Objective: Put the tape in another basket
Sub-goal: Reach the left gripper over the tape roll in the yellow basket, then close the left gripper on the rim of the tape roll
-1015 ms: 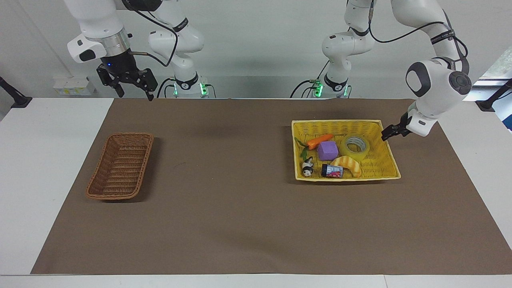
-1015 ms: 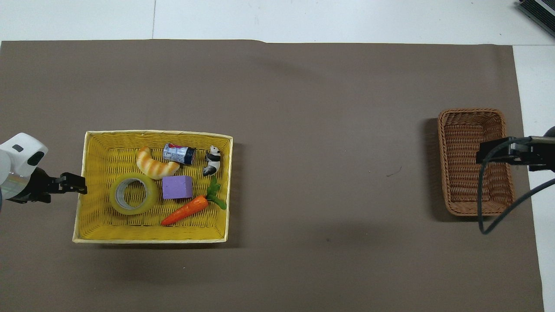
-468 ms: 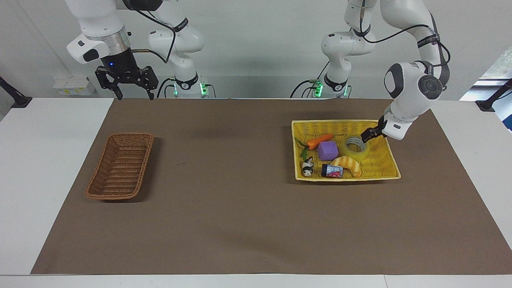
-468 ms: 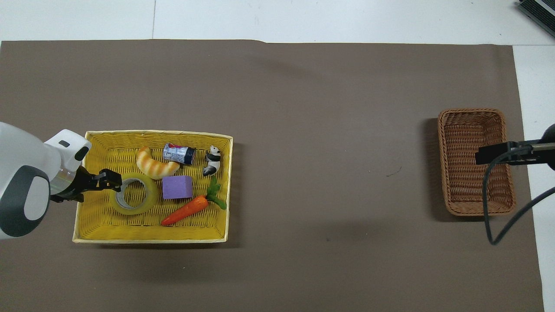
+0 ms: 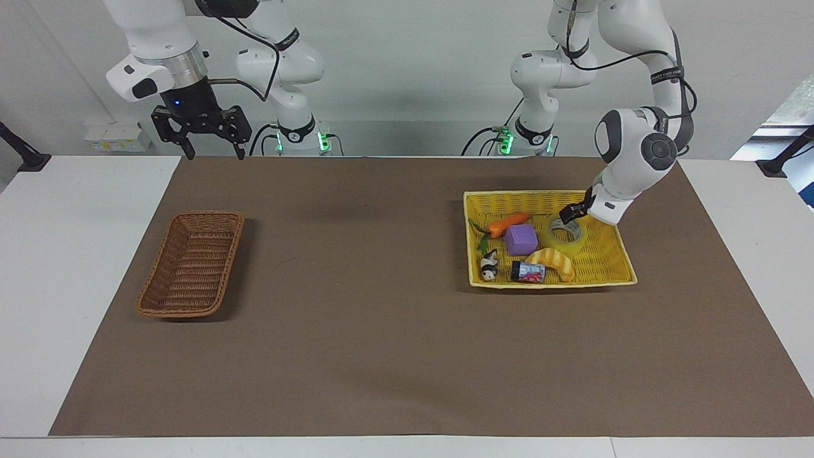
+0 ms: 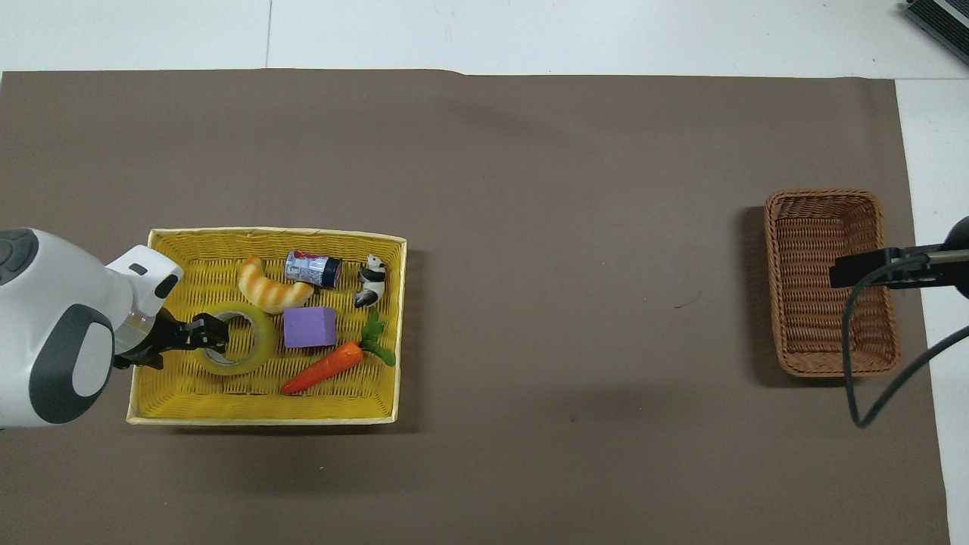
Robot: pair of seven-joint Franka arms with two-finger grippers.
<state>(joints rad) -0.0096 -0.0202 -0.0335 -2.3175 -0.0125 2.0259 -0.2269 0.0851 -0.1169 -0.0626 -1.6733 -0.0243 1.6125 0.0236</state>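
The tape (image 5: pixel 566 245), a translucent yellow roll with a pale core, lies flat in the yellow basket (image 5: pixel 547 284) at the left arm's end of the table. It also shows in the overhead view (image 6: pixel 257 348). My left gripper (image 5: pixel 570 215) is open and low over the tape's rim, on the side toward the left arm's end (image 6: pixel 210 334); I cannot tell if it touches. The brown wicker basket (image 5: pixel 191 264) stands empty at the right arm's end (image 6: pixel 810 318). My right gripper (image 5: pixel 215 151) is open and waits high over the table's edge by the robots.
The yellow basket (image 6: pixel 265 418) also holds a carrot (image 6: pixel 322 369), a purple block (image 6: pixel 309 327), a bread toy (image 6: pixel 269 286), a small can (image 6: pixel 313 268) and a panda figure (image 6: pixel 369 280). The purple block and bread toy lie right beside the tape. A brown mat (image 5: pixel 356 318) covers the table.
My left gripper has moved from outside the yellow basket's end in over its rim and down onto the tape's edge. My right gripper has turned slightly in place.
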